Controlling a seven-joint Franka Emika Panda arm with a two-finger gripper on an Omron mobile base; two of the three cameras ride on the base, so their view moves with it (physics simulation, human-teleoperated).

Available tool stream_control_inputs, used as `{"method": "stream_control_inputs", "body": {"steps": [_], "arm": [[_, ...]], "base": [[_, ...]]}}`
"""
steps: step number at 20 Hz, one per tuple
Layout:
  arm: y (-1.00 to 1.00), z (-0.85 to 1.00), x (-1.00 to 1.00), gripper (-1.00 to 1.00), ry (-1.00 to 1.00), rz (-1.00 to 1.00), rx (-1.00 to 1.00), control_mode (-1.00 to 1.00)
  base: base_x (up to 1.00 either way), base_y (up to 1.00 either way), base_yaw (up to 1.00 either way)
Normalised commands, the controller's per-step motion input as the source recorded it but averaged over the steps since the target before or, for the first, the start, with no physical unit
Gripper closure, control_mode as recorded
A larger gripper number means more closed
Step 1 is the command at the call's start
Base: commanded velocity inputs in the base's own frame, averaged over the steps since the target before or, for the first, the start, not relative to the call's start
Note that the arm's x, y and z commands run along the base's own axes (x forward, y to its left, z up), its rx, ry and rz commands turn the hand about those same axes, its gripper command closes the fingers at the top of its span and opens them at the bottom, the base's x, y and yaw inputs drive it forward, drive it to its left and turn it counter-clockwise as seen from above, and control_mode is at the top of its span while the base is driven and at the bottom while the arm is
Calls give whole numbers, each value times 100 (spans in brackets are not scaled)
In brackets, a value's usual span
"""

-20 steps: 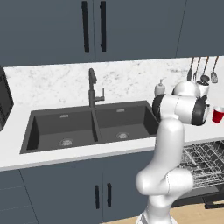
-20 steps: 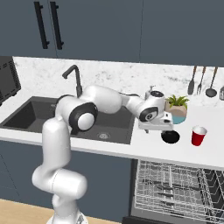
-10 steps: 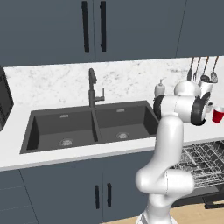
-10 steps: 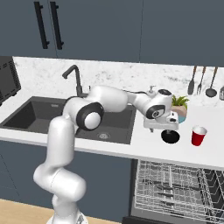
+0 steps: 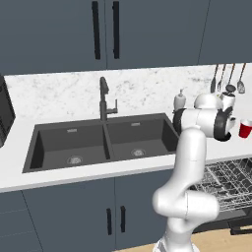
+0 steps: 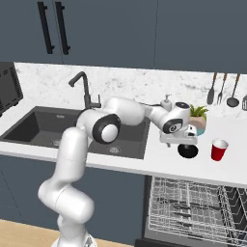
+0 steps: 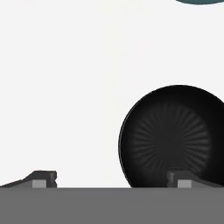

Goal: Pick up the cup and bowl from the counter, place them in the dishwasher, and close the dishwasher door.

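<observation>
So we see the jaws [image 6: 185, 143] spread wide and holding nothing, hanging just above the bowl [image 6: 187, 151] on the white bench [image 6: 159, 161]. In the hand view the bowl [image 7: 173, 136] sits mouth-up, round so no real long axis, off toward the right finger tip [image 7: 186, 178]. The red cup [image 6: 219, 149] stands upright, open end up, just beside the bowl on its right, long axis vertical. A teal plant pot [image 6: 198, 124] sits behind them. Below the bench the dishwasher [image 6: 193, 212] is open, wire rack showing.
</observation>
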Motion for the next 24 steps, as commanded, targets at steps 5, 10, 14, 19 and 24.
{"method": "stream_control_inputs", "body": {"steps": [5,10,14,19,24], "arm": [[-34,-6,21,-100,1,0,0,-100],[-10,-4,0,-100,0,0,0,-100],[1,-25,0,-100,0,0,0,-100],[2,-48,0,-100,0,0,0,-100],[0,-14,0,-100,0,0,0,-100]], "base": [[0,0,0],[0,0,0],[0,0,0],[0,0,0],[0,0,0]]}}
